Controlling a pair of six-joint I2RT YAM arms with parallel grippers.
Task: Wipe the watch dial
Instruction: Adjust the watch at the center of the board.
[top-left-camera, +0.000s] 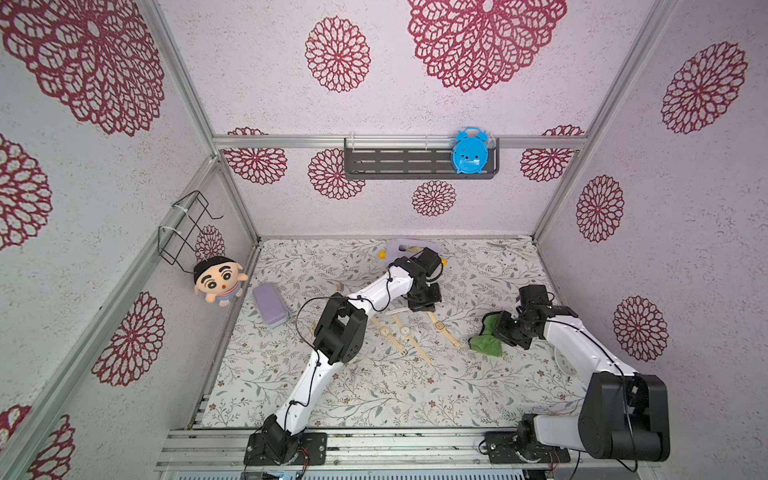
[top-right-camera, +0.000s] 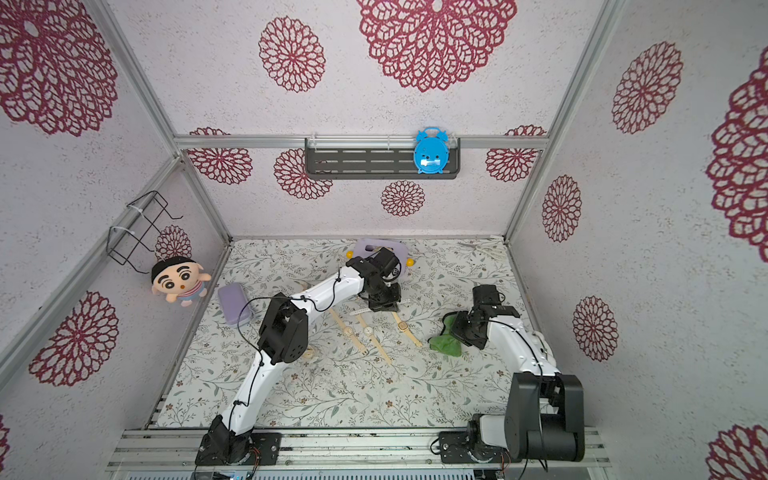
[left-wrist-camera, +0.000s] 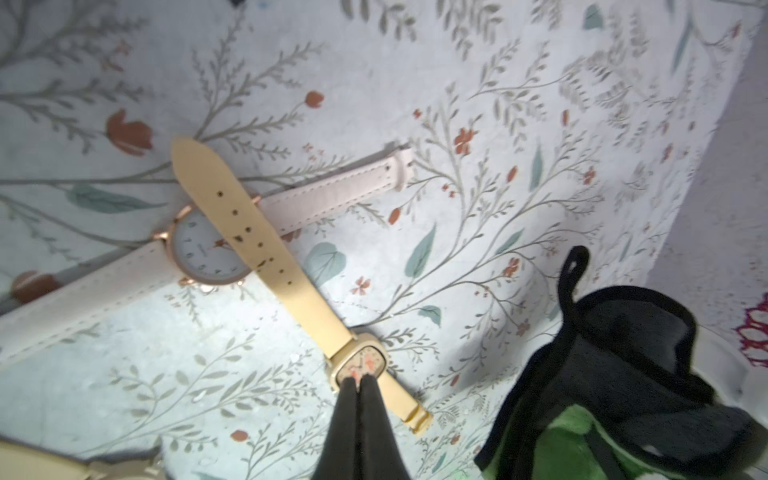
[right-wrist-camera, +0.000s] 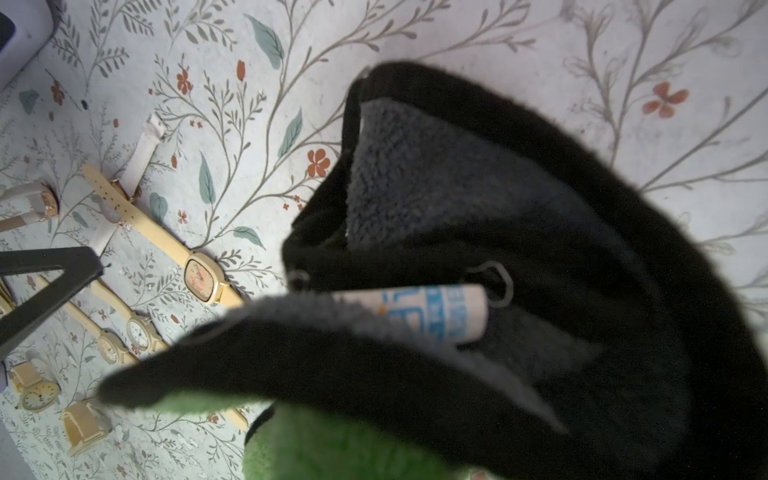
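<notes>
Around the middle of the table, three beige-strapped watches lie side by side on its flowered top. They are a round-dial watch, a second round-dial watch and the square-dial watch. A fourth, the pale pink watch, lies just behind them, and the square-dial watch's strap crosses its round face. More watches show at the edge of the right wrist view. In the top views the left arm partly hides them, so their number cannot be fixed.

The left claw is closed, its fingers pressed together and its tips over the square dial. Whether they touch it cannot be told. To the right of the row, the right claw is clamped on the green and black cloth. Its bunched folds block most of the right wrist view and hide the fingers. The cloth's green end rests on the table, near the square-dial watch but apart from it.

Farther left, one purple case lies by the table's left edge. On the back wall, one dark shelf holds one blue alarm clock at its right end. On the left wall hangs one wire basket, with a plush doll just below it.
</notes>
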